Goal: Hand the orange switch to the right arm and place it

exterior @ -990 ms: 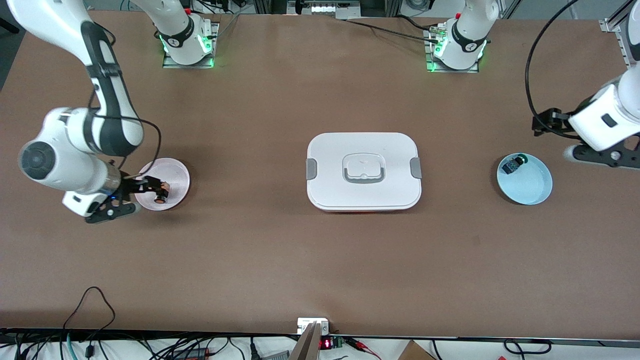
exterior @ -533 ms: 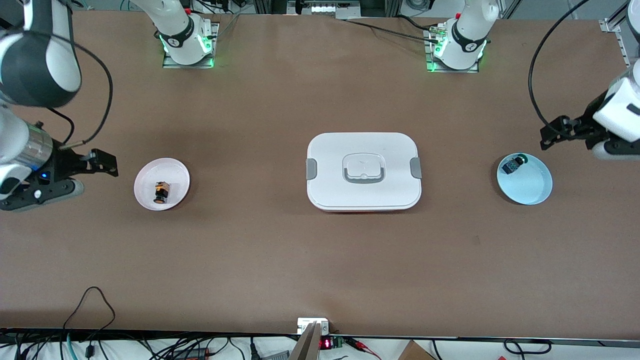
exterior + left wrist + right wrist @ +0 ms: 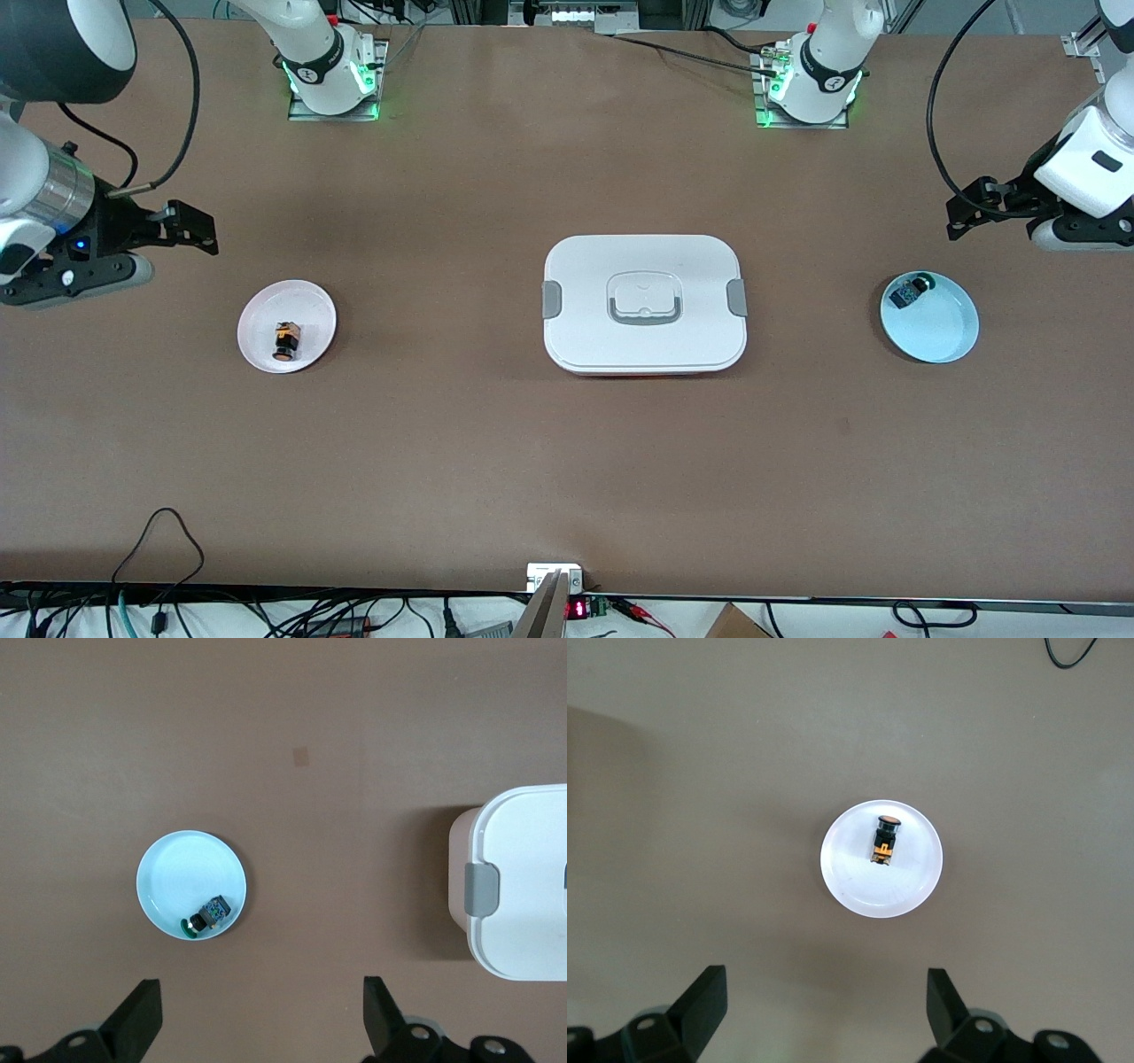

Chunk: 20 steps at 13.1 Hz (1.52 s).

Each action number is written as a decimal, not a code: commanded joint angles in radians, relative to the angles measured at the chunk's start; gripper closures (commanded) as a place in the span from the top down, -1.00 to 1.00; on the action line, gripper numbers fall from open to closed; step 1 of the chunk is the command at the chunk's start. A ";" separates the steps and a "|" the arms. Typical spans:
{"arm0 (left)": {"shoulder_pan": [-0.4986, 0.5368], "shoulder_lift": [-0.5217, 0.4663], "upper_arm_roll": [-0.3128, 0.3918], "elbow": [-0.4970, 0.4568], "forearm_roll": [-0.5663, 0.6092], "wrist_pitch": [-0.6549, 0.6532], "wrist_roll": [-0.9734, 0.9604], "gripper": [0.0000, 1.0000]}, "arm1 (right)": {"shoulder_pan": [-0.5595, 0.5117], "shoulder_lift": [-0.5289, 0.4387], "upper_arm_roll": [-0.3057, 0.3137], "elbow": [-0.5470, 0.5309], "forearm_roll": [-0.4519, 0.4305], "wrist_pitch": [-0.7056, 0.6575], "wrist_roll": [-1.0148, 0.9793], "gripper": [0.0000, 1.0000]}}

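The orange switch point(image 3: 285, 341) lies on its side in a small white plate point(image 3: 312, 308) toward the right arm's end of the table. In the right wrist view the switch point(image 3: 884, 840) sits on the plate point(image 3: 864, 890), well clear of my fingers. My right gripper point(image 3: 190, 229) hangs open and empty above bare table beside the plate; its fingertips frame nothing in the right wrist view point(image 3: 824, 1005). My left gripper point(image 3: 966, 211) hangs open and empty over the table at the left arm's end, beside a light blue dish point(image 3: 943, 341).
A white lidded container point(image 3: 644, 266) with grey clips stands mid-table. The blue dish point(image 3: 173, 877) holds a small black part with a green knob point(image 3: 211, 914). Cables and a small device lie along the table edge nearest the front camera point(image 3: 554, 576).
A second ago the right gripper was lower, above the table near the plate; it has lifted away toward the table's end, leaving the switch in the plate. The left gripper has turned slightly.
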 commanded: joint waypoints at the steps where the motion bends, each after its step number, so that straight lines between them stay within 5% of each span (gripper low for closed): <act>1: -0.008 -0.010 0.003 0.026 -0.008 -0.078 -0.009 1.00 | -0.002 -0.090 0.005 -0.120 -0.012 0.060 0.017 1.00; 20: -0.010 -0.009 0.003 0.036 -0.008 -0.083 -0.007 1.00 | 0.000 -0.064 0.003 -0.052 -0.012 0.051 -0.002 1.00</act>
